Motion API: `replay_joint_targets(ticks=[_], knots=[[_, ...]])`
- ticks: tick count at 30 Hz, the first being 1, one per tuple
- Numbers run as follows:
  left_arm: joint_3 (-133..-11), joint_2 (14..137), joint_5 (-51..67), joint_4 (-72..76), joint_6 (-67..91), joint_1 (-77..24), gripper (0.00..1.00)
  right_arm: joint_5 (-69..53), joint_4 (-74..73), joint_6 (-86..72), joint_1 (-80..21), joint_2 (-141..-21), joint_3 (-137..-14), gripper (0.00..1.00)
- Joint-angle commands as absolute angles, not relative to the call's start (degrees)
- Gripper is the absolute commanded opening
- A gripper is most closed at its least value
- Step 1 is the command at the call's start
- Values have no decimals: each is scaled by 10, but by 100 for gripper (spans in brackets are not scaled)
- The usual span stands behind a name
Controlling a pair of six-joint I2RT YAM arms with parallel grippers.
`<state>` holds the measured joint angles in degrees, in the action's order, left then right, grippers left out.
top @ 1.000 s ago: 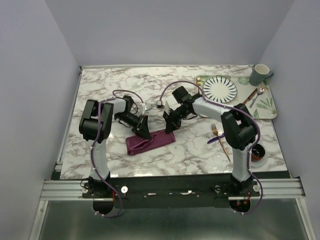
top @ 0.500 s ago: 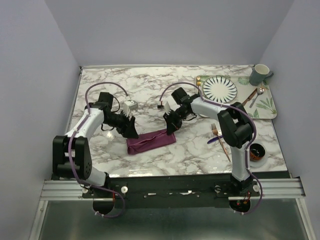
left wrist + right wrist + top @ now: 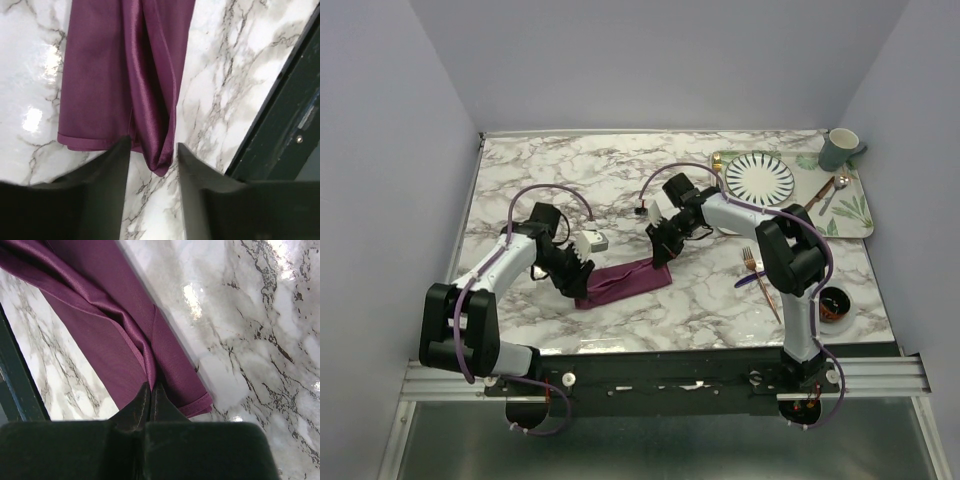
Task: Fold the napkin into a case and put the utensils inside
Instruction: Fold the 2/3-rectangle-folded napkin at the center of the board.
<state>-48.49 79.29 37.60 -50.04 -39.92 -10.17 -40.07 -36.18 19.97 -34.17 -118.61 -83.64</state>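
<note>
The plum-purple napkin [image 3: 625,281] lies folded into a narrow, long strip on the marble table. My left gripper [image 3: 583,281] is open at its left end. In the left wrist view the cloth's [image 3: 120,75] pointed corner lies between the left gripper's [image 3: 152,152] spread fingertips, untouched. My right gripper [image 3: 660,255] is shut on a raised fold at the strip's right end. In the right wrist view the right gripper [image 3: 150,388] pinches that ridge of cloth [image 3: 100,305]. The copper fork [image 3: 766,292] and dark blue knife [image 3: 751,281] lie crossed right of the napkin.
A leaf-patterned tray [image 3: 855,218] at the back right carries a striped plate [image 3: 760,178], a grey mug [image 3: 839,148], a silver spoon [image 3: 841,183] and a gold utensil [image 3: 817,197]. A small dark bowl [image 3: 835,303] sits near the right front edge.
My left gripper let go of the cloth, opened and moved back to the strip's left end while its arm swung out leftwards. The right gripper kept its pinch in place.
</note>
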Motion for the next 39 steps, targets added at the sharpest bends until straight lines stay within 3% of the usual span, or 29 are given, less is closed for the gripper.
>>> replay_joint_targets(ticks=[1,2,5,10,25,38,39], knots=[[-495,809,331,-490,-394,-105,39,-396,-371,197,-337,-1187,-846,1],[-507,815,332,-492,-391,-105,28,-396,-372,196,-335,-1187,-848,1],[-533,842,346,-504,-381,-101,14,-391,-371,199,-330,-1192,-851,1],[-563,894,378,-502,-363,-83,1,-382,-373,207,-327,-1201,-860,1],[-658,1101,395,-505,-325,-25,0,-362,-429,211,-328,-1266,-930,1],[-564,1002,345,-503,-356,-25,0,-377,-408,192,-349,-1210,-825,1],[-562,997,347,-500,-355,-23,3,-381,-404,192,-349,-1202,-819,1]])
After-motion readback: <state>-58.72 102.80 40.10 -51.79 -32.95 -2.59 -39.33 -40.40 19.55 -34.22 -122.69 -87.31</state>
